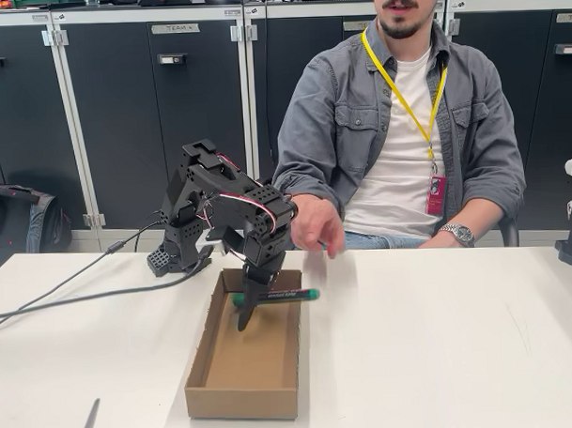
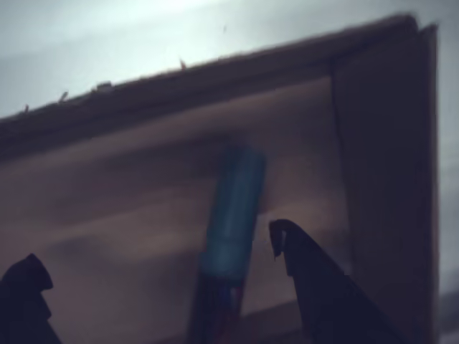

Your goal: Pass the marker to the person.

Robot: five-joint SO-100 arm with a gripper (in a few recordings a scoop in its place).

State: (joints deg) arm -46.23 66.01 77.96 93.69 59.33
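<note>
With the thick, dark-barrelled marker with green cap and green tail end [image 1: 275, 296] crosswise at its open fingers, the black two-finger gripper [image 1: 249, 312] hangs over the far end of the shallow brown cardboard box [image 1: 244, 399] in the fixed view. The marker lies roughly level, its tail poking out to the right of the fingers above the box's right wall, the rest running left behind them. In the wrist view the green cap [image 2: 233, 215] runs up and away between the two dark fingertips [image 2: 305, 261], with the box floor beneath and a box wall beyond and to the right; that picture is blurred, so contact is hard to read there. The fingers are still open and not yet holding the barrel.

Just beyond and right of the fingers, the person's hand [image 1: 315, 224] hovers blurred above the white table [image 1: 441, 340]; the person in the grey overshirt [image 1: 401, 135] sits behind it. The step in hand seems to be the grasp of the marker. Done well, it would line the open fingers up around the marker, then close firmly on the barrel.
</note>
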